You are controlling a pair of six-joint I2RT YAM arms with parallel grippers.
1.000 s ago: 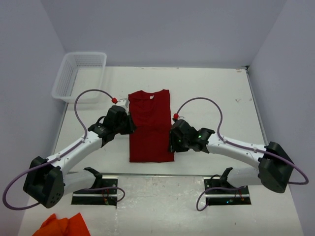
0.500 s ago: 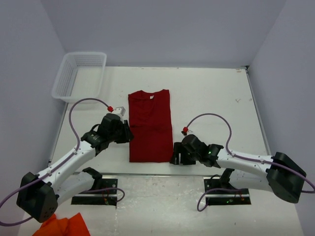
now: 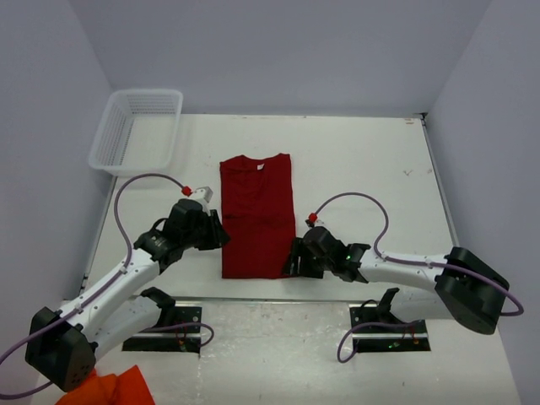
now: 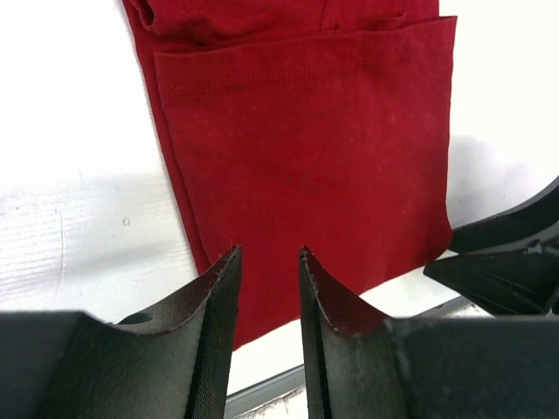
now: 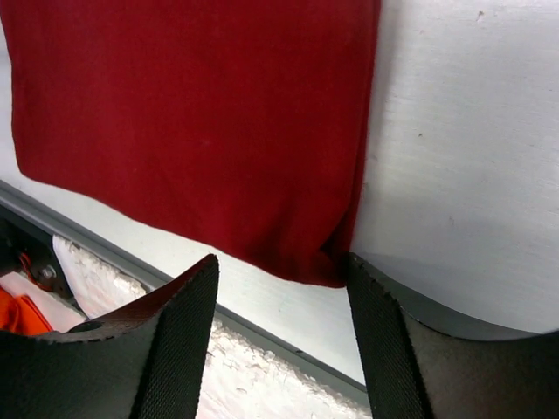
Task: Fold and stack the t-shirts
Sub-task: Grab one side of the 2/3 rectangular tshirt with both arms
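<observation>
A red t-shirt (image 3: pixel 257 215) lies flat on the white table, folded into a long narrow rectangle, collar at the far end. My left gripper (image 3: pixel 221 234) hovers at its left edge near the bottom; in the left wrist view (image 4: pixel 266 255) its jaws stand a narrow gap apart and hold nothing, with the shirt (image 4: pixel 306 140) beyond them. My right gripper (image 3: pixel 289 263) is at the shirt's bottom right corner; in the right wrist view (image 5: pixel 284 266) it is wide open, with the corner of the shirt (image 5: pixel 201 122) between the fingers. An orange garment (image 3: pixel 105 388) lies at the bottom left.
A white plastic basket (image 3: pixel 137 129) stands at the table's far left corner. The table's near edge (image 3: pixel 253 299) runs just below the shirt's hem. The arm bases and purple cables sit at the front.
Both grippers have moved down along the shirt's sides toward its bottom hem. The right gripper has come in to the bottom right corner. The shirt has not moved.
</observation>
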